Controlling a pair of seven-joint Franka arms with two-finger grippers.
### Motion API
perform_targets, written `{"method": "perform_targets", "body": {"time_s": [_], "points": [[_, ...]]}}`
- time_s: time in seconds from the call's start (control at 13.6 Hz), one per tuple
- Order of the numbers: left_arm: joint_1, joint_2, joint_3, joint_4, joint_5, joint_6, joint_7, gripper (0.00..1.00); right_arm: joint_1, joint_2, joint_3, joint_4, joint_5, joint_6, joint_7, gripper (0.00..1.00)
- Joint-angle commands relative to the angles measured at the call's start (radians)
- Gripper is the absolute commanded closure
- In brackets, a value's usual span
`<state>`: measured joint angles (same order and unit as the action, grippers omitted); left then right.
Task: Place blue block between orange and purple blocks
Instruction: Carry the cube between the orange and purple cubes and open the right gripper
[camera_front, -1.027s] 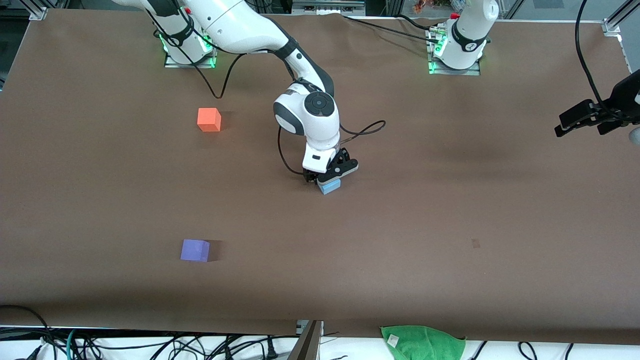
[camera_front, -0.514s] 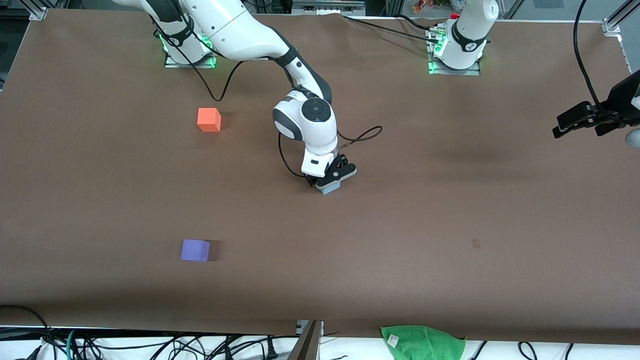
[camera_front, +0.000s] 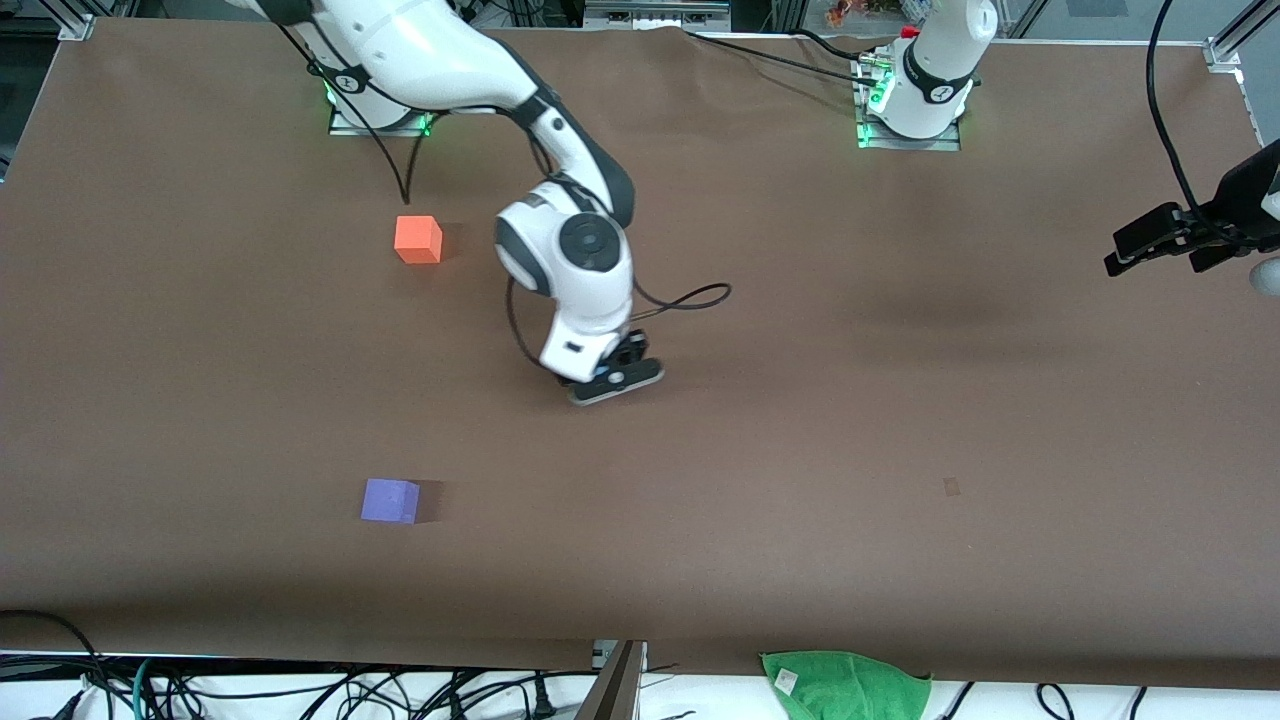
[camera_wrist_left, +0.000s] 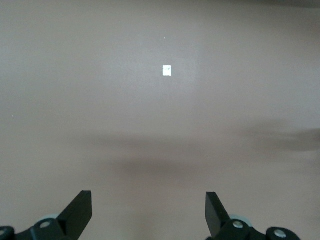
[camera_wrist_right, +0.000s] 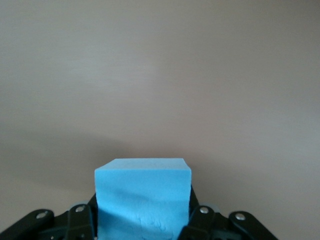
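In the right wrist view the sky-blue block (camera_wrist_right: 143, 195) sits between the jaws of my right gripper (camera_wrist_right: 143, 222), which is shut on it. From the front, that right gripper (camera_front: 612, 384) hangs over the middle of the table and its hand hides the blue block. The orange block (camera_front: 418, 240) lies toward the right arm's end of the table. The purple block (camera_front: 390, 500) lies nearer the camera than the orange one, with a wide bare gap between them. My left gripper (camera_front: 1150, 240) waits open at the left arm's end of the table; its left wrist view shows the left gripper (camera_wrist_left: 148, 212) holding nothing.
A green cloth (camera_front: 845, 685) lies off the table's front edge among cables. A small white speck (camera_wrist_left: 167, 70) shows on the brown table cover. A loose black cable (camera_front: 690, 295) loops beside the right wrist.
The right gripper shut on the blue block, lifted it off the table and carried it toward the right arm's end. The left arm has barely moved.
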<state>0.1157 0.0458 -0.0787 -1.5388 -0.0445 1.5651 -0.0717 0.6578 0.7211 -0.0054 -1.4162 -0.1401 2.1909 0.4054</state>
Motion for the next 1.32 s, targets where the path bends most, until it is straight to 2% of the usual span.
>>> {"method": "perform_targets", "body": {"time_s": [0.0,0.15,0.22,0.44,0.59,0.73,1.03,1.25], "points": [[-0.005,0.008,0.000,0.025,0.020,-0.020,0.016,0.00,-0.165,-0.109,0.016,-0.131,0.091,-0.026,-0.155,0.69],[-0.005,0.009,0.000,0.023,0.020,-0.022,0.016,0.00,-0.292,-0.158,0.015,-0.219,0.151,-0.028,-0.278,0.69],[-0.005,0.008,0.000,0.023,0.020,-0.020,0.016,0.00,-0.335,-0.181,0.015,-0.257,0.155,-0.025,-0.278,0.68],[-0.005,0.008,0.000,0.023,0.020,-0.020,0.016,0.00,-0.348,-0.206,-0.060,-0.320,0.157,-0.016,-0.209,0.68],[-0.005,0.008,0.000,0.023,0.020,-0.020,0.016,0.00,-0.348,-0.230,-0.067,-0.374,0.157,0.000,-0.139,0.68],[-0.005,0.008,0.000,0.023,0.020,-0.022,0.016,0.00,-0.348,-0.258,-0.067,-0.452,0.155,0.071,-0.108,0.68],[-0.005,0.009,0.000,0.025,0.020,-0.020,0.016,0.00,-0.348,-0.322,-0.067,-0.691,0.155,0.329,-0.105,0.68],[-0.005,0.009,0.000,0.025,0.020,-0.020,0.016,0.00,-0.348,-0.325,-0.067,-0.748,0.154,0.418,-0.115,0.68]]}}
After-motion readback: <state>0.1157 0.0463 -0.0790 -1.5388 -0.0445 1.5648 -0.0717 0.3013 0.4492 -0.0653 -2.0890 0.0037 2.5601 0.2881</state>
